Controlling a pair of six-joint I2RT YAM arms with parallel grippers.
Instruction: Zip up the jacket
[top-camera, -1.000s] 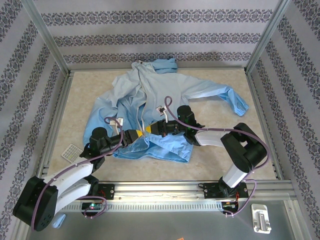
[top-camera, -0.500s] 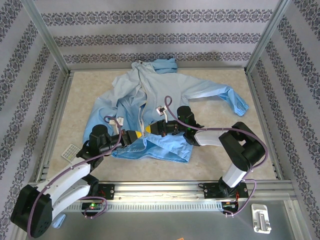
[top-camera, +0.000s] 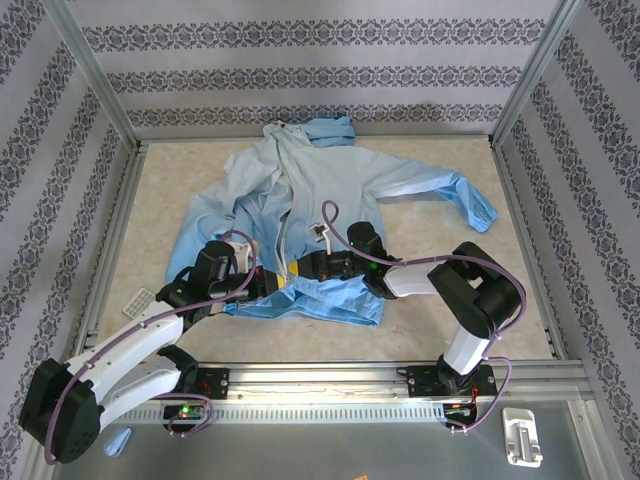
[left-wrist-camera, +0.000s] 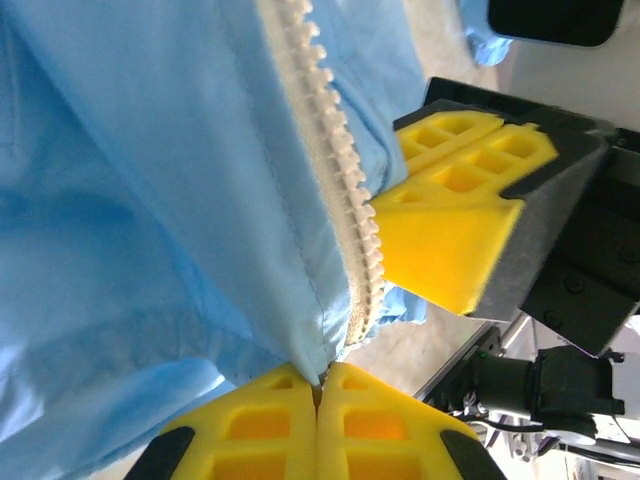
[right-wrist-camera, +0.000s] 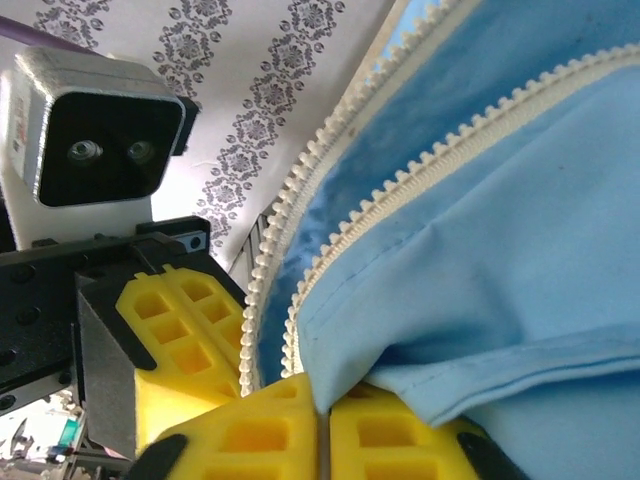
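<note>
Lying hood-far, hem-near, jacket (top-camera: 400, 180); left gripper (left-wrist-camera: 318, 410) and right gripper (right-wrist-camera: 322, 425) both pinched, seemingly, on its zipper edge (left-wrist-camera: 345, 200).

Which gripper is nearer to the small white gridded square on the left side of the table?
Left. The left gripper pinches the jacket by its zipper, right of the square; the right gripper meets it from farther right.

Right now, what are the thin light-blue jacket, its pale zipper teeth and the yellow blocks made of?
Thin light-blue jacket: matte woven cloth, perhaps synthetic; soft creases. Pale zipper teeth: chunky moulded plastic, likely. Yellow finger pads: matte plastic or foam, with hollow cells.
</note>
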